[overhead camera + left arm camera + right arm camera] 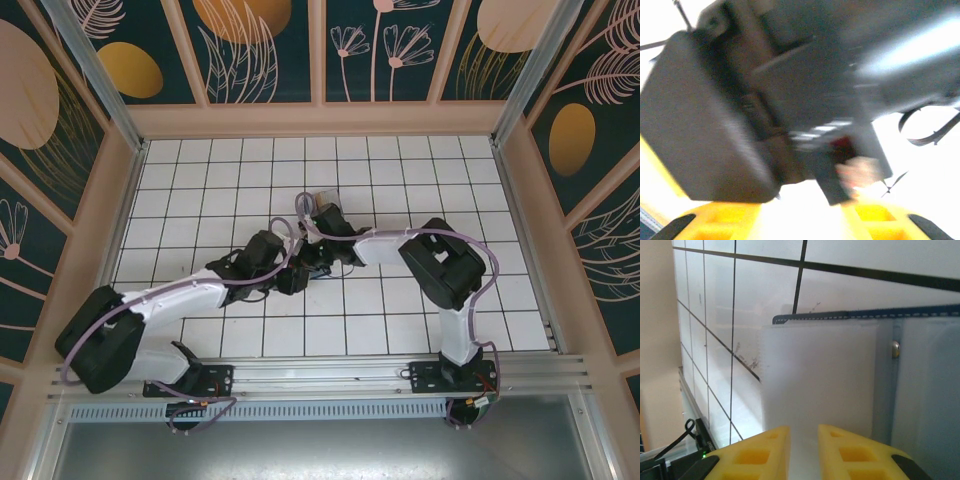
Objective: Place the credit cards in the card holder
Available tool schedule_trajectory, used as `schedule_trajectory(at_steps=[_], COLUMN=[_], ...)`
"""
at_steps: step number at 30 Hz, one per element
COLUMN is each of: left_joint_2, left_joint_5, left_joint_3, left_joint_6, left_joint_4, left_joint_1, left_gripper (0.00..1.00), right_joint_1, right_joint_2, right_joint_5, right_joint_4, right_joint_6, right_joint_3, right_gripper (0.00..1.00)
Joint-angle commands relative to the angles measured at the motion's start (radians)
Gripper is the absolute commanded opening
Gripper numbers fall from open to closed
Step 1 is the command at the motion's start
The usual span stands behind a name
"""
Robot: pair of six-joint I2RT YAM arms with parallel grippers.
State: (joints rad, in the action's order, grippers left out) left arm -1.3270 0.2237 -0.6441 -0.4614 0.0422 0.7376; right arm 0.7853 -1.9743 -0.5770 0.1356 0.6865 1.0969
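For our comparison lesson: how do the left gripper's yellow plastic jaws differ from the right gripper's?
The left gripper holds its jaws partly open; the right gripper holds its jaws nearly together. A blurred dark grey block looms before the left gripper; a sharp translucent white sheet stands before the right gripper, reaching down to its gap. Both have yellow plastic jaws with recessed pockets.

Both arms are stretched in over the white tiled desk [200, 180]. The left arm [170, 300] is brought in from the lower left, and the right arm [450, 265] from the lower right with a sharp elbow. The left tool [288, 281] and right tool [318, 262] are bunched close together just left of centre, pretty much one dark tangle. Floral panels [260, 50] are seen all round.
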Motion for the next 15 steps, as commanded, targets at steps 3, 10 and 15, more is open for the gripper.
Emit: schedule_trajectory(at_steps=[3,10,15], left_joint_2=[0.145,0.303,0.269], left_joint_5=[0.117,-0.039,-0.083], left_joint_3=[0.027,0.030,0.073], left_joint_6=[-0.086,-0.210,-0.289], left_joint_4=[-0.122,0.012,0.061], left_joint_1=[-0.104,-0.276,-0.363], left_gripper=[0.35,0.34,0.35], right_joint_1=[0.057,0.078,0.091], right_joint_2=[-0.019,0.011,-0.004], right_joint_5=[0.124,0.233,0.213], right_joint_4=[-0.173,-0.255,-0.250], right_joint_6=[-0.090,-0.134,-0.137], right_joint_3=[0.084,0.111,0.113], right_gripper=[0.23,0.25,0.26])
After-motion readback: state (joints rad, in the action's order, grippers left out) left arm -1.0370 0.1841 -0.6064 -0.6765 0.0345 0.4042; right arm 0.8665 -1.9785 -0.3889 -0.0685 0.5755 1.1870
